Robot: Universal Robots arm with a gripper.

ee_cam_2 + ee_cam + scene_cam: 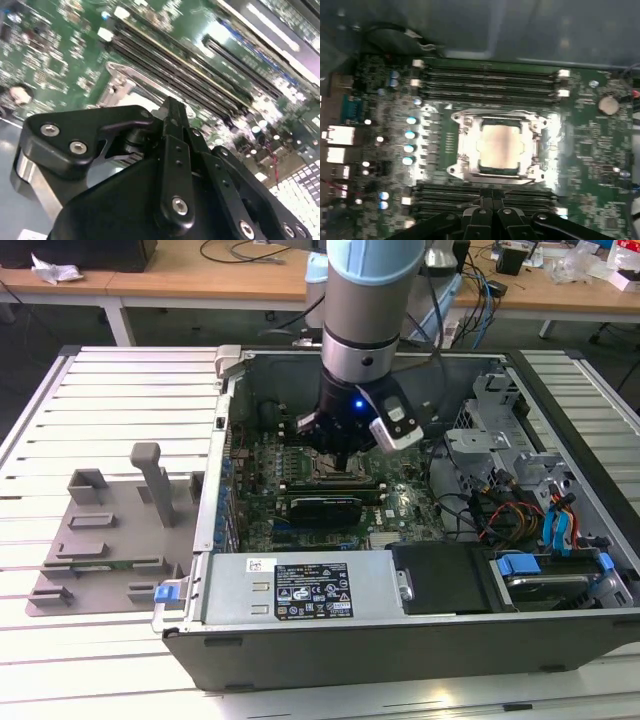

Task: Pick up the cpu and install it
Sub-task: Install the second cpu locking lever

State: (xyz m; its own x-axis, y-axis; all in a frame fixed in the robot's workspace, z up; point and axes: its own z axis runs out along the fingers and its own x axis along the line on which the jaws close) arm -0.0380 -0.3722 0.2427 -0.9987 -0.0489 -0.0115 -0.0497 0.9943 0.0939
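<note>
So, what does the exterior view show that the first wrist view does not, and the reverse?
Exterior view alone: the whole open grey computer case, the grey plastic fixture plate with upright posts at that view's left, and the arm over the board. First wrist view alone: the small square silvery cpu lying inside the metal-framed socket. Both share the green motherboard and the black gripper.

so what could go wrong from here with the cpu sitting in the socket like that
The cpu appears to lie inside the socket frame, with the gripper close above the motherboard. If the chip is not seated flat, pressing on it could bend socket contacts. The memory slots sit close on both sides of the socket, so a sideways drift of the arm could scrape them. The computer case walls also crowd the arm.
</note>
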